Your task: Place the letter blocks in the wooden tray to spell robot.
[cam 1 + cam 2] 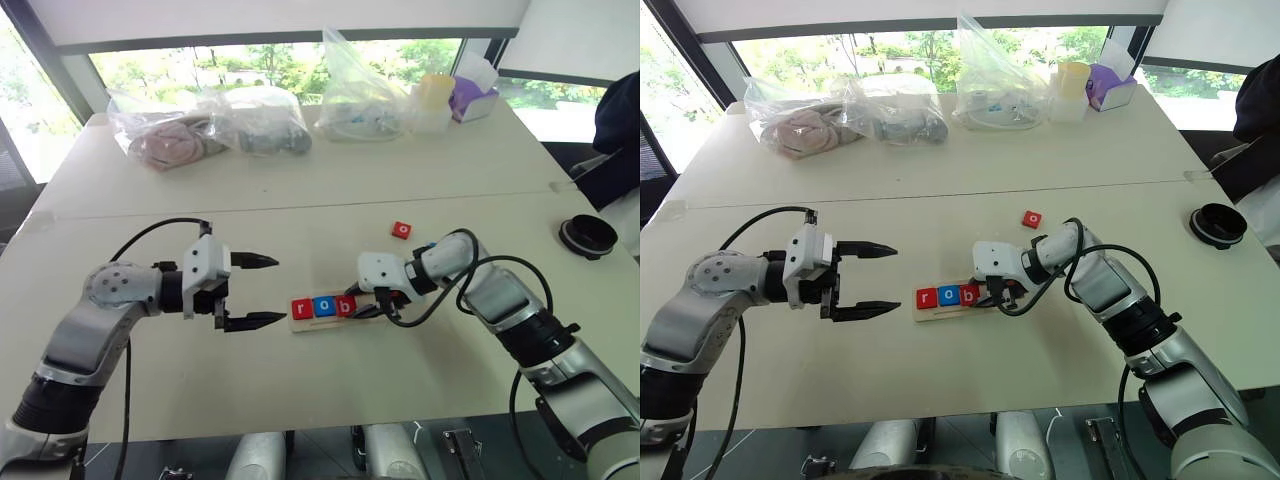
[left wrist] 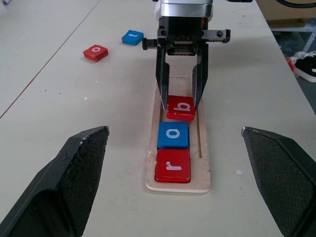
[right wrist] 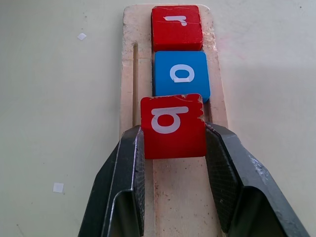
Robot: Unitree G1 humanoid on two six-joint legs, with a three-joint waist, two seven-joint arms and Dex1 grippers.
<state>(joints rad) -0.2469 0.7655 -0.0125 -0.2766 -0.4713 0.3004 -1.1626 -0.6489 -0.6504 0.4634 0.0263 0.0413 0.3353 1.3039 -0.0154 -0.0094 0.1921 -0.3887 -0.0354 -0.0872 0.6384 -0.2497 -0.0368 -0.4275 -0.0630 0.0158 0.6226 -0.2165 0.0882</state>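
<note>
The right gripper [image 3: 174,148] is clamped on the red "b" block [image 3: 173,124], one finger on each side, holding it over the wooden tray [image 2: 178,183] just behind the blue "o" block [image 3: 180,73], with the red "r" block [image 3: 176,27] beyond that. The left gripper [image 1: 262,291] hangs released, jaws wide, just off the tray's "r" end. A red "o" block [image 2: 96,52] and a blue block [image 2: 133,36] lie on the desk [image 1: 300,390] beyond the right gripper.

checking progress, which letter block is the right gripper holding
The red b block, clamped between the right gripper fingers over the wooden tray. The red r block and blue o block lie free.
</note>
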